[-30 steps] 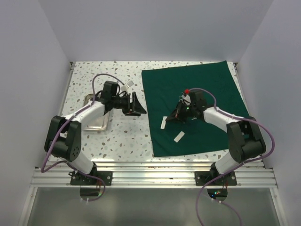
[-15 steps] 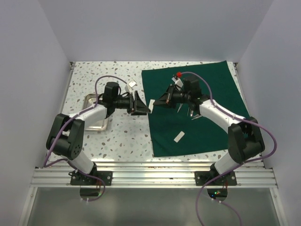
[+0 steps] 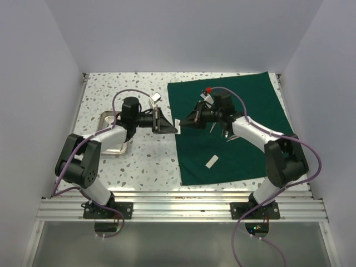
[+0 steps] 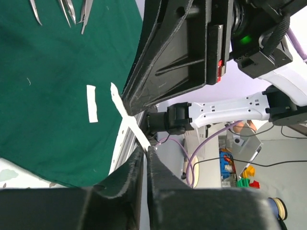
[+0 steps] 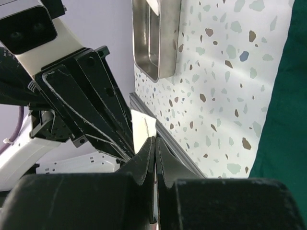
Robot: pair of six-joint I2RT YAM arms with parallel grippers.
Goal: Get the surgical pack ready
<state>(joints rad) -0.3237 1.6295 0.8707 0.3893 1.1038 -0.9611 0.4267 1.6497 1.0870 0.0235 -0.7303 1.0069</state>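
Observation:
The dark green drape point(image 3: 239, 133) lies flat on the right half of the table. Both grippers meet in the air over its left edge. A white gauze piece point(image 3: 177, 123) hangs between them. My left gripper point(image 3: 174, 128) is shut on one end of the strip point(image 4: 129, 120), and my right gripper point(image 3: 182, 122) is shut on the other end point(image 5: 143, 125). A second gauze piece point(image 3: 211, 162) lies on the drape near its front. Steel instruments point(image 3: 228, 132) lie on the drape partly under the right arm. The steel tray point(image 3: 114, 146) sits at the left, partly under the left arm.
Speckled tabletop point(image 3: 144, 161) lies between the tray and the drape. White walls close in the left, right and back. An aluminium rail point(image 3: 178, 208) runs along the near edge.
My right gripper lifted the gauze piece off the drape and carried it left to the left gripper. The left gripper, open before, has shut on it.

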